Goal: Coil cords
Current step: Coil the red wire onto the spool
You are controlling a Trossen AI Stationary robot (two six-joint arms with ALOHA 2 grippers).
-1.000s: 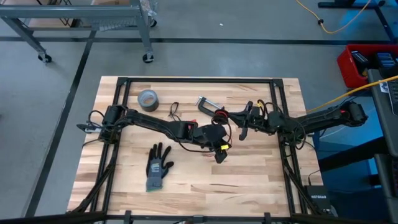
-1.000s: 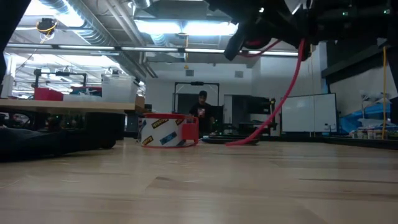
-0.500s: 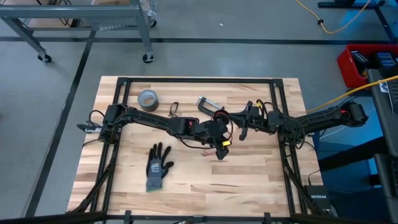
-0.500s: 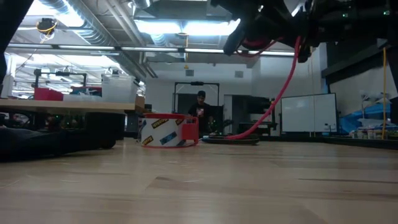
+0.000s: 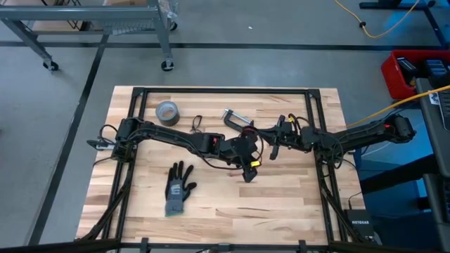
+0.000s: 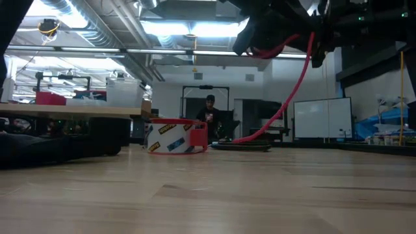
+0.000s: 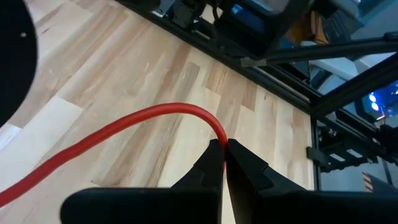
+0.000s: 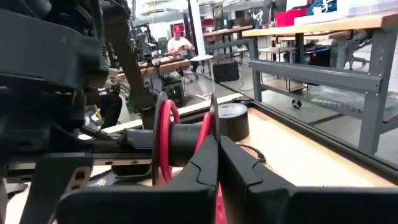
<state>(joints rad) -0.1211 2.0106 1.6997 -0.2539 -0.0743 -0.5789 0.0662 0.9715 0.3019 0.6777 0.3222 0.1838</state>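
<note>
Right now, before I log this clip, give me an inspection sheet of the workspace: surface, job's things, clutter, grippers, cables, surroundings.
Surface: wooden table top inside a dark frame.
Job's things: red cord lifted off the table between both arms; black cord lying looped near the far edge, untouched.
Clutter: grey tape roll, metal clamp, dark glove.
Grippers: left gripper shut on the red cord at mid-table; right gripper shut on the rim of the red cord's black spool beside it.
Cables: yellow cable on the floor beyond the table.
Surroundings: workshop with benches; a person stands far behind.
</note>
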